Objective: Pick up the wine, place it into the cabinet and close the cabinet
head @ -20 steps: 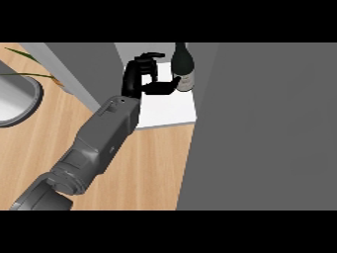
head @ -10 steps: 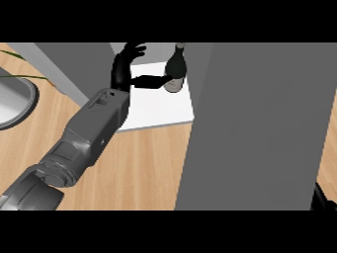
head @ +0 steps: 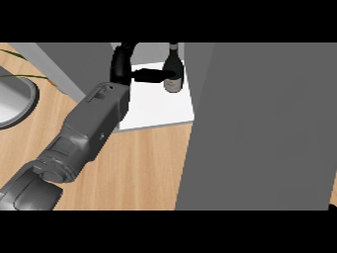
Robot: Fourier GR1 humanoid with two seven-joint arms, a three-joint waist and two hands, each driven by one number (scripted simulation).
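Observation:
The dark wine bottle [head: 173, 74] stands upright on the white cabinet floor [head: 156, 111], near its back right. My left hand [head: 123, 63] is inside the cabinet just left of the bottle. Its fingers point straight up and its thumb [head: 150, 75] stretches across to the bottle's side; the hand is open. The grey forearm [head: 91, 123] runs in from the lower left. The wide grey cabinet door [head: 262, 123] stands open at the right. A dark sliver at the lower right edge [head: 334, 207] may be my right hand.
A grey cabinet wall [head: 76, 66] flanks the opening on the left. A rounded grey basin [head: 3, 101] and thin green leaves [head: 18, 75] lie at the far left on the wooden counter [head: 127, 168].
My left hand had its fingers curled round the bottle; they have straightened and let go, and the bottle now stands alone. The dark shape at the lower right has nearly left the view.

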